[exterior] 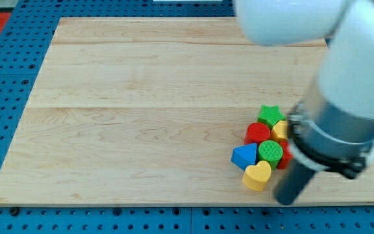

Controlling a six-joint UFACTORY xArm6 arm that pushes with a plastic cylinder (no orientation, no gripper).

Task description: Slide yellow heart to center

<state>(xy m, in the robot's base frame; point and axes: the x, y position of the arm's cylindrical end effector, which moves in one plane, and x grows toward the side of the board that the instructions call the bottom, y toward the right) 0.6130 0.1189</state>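
Observation:
The yellow heart [257, 175] lies near the board's bottom edge at the view's lower right, at the bottom of a tight cluster of blocks. My tip [286, 199] is at the end of the dark rod, just to the right of and slightly below the heart, a small gap apart. The arm's large body covers the view's right side and hides part of the cluster.
The cluster holds a blue triangle [243, 156], a green round block [271, 152], a red round block [258, 132], a green star [271, 116] and a yellow block [280, 129], partly hidden. The wooden board [141, 110] rests on a blue pegboard.

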